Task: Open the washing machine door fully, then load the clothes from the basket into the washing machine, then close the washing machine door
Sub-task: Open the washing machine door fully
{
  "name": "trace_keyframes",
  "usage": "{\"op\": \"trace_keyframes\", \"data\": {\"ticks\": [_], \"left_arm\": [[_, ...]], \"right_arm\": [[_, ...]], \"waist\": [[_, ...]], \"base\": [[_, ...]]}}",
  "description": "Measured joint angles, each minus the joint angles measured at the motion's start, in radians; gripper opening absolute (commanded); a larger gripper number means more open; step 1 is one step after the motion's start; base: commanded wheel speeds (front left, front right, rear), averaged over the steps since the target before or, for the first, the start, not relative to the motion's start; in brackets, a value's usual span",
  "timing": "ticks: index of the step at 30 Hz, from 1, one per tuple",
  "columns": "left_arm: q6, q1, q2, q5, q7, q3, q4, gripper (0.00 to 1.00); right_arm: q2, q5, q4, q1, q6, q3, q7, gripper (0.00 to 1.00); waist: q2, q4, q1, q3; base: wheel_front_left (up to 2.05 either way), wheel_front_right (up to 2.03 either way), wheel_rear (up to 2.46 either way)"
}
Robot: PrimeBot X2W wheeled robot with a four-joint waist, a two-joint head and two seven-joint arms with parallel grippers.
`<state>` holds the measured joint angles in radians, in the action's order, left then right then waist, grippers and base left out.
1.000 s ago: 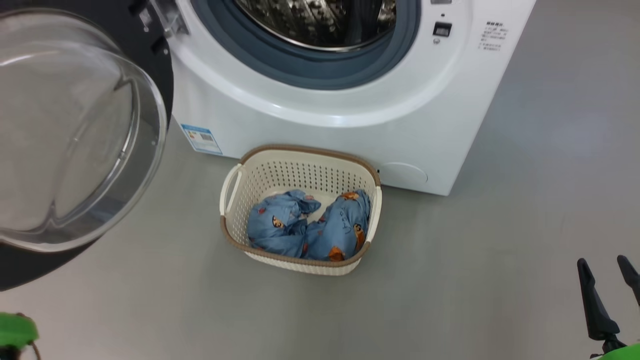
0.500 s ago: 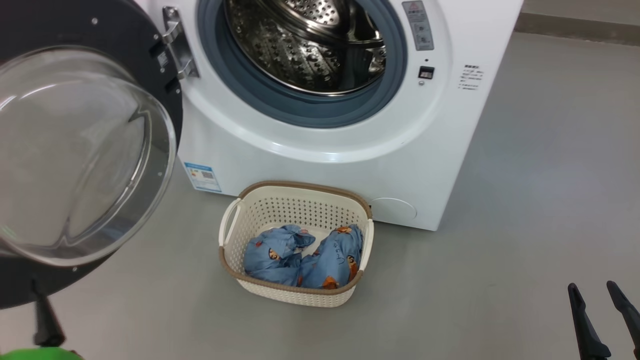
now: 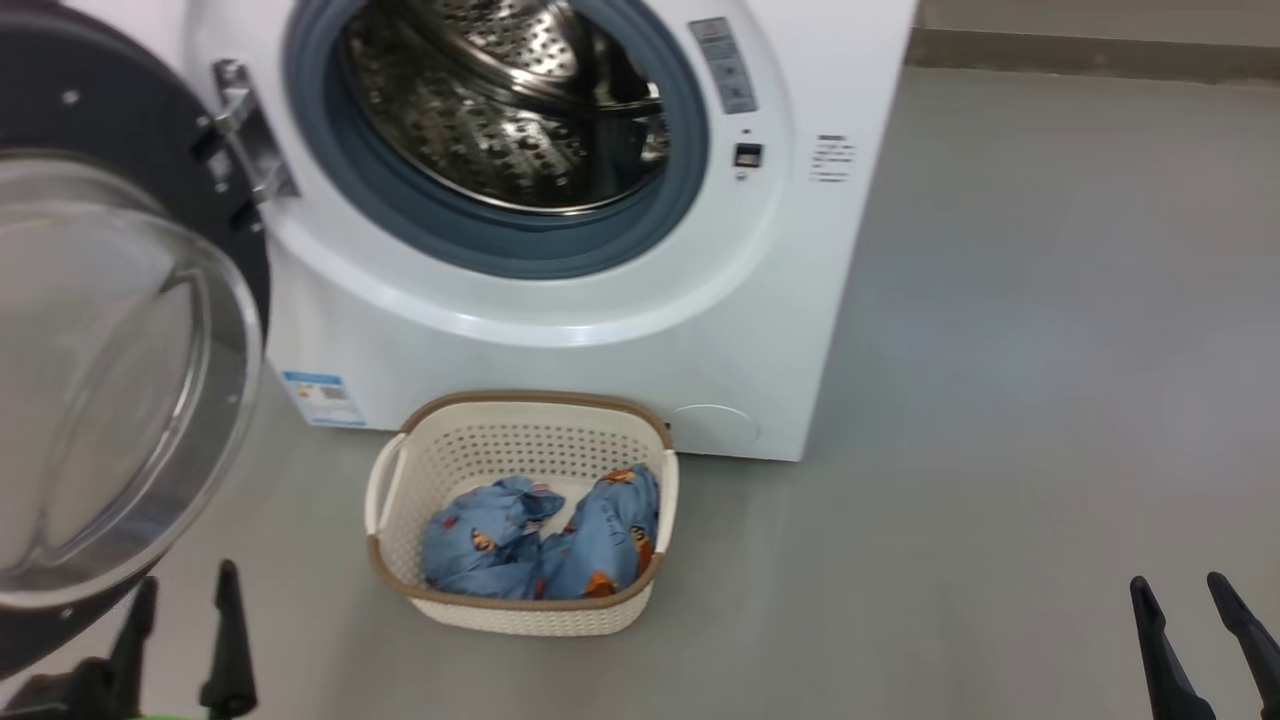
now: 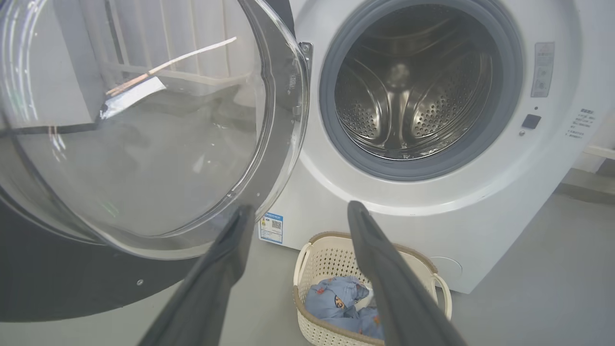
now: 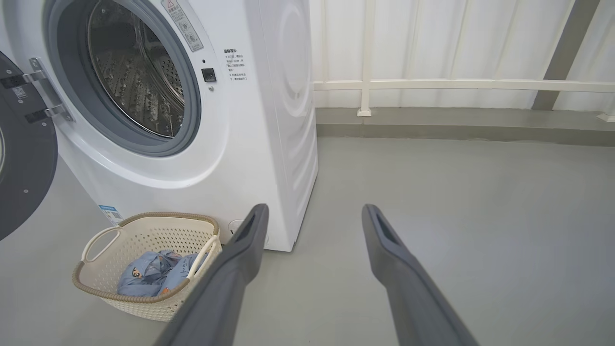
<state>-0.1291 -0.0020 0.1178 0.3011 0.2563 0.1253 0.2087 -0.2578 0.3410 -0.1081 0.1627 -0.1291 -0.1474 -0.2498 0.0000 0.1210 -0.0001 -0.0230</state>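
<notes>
Your left end effector (image 3: pixel 185 640), spread and empty, is the nearer: the clothes (image 3: pixel 540 550) lie in the basket (image 3: pixel 520 440) ahead and to its right, before the washing machine (image 3: pixel 560 370). Your right end effector (image 3: pixel 1195 645), also spread, is well apart.

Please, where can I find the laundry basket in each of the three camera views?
Head view: the basket stands lower centre-left, on the floor before the washing machine.
Left wrist view: basket bottom centre, cut by the lower edge.
Right wrist view: basket lower left.
Shared landmark: the blue label sticker on the machine's lower front, close to the basket's rim.
</notes>
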Motion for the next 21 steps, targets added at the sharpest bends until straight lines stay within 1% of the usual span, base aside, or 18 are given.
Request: {"op": "trace_keyframes", "data": {"ticks": [12, 21], "left_arm": [[0.0, 0.019, 0.002, 0.014, 0.0, -0.129, -0.046, 1.0], [0.0, 0.018, -0.009, 0.012, 0.0, -0.16, -0.055, 1.0]], "right_arm": [[0.0, 0.0, 0.0, -0.001, 0.0, -0.002, 0.0, 1.0], [0.002, 0.0, 0.0, -0.004, 0.0, -0.013, 0.0, 1.0]], "waist": [[0.0, -0.117, 0.0, -0.007], [0.0, -0.158, 0.0, -0.026]], "base": [[0.0, 0.0, 0.0], [0.0, 0.0, 0.0]]}}
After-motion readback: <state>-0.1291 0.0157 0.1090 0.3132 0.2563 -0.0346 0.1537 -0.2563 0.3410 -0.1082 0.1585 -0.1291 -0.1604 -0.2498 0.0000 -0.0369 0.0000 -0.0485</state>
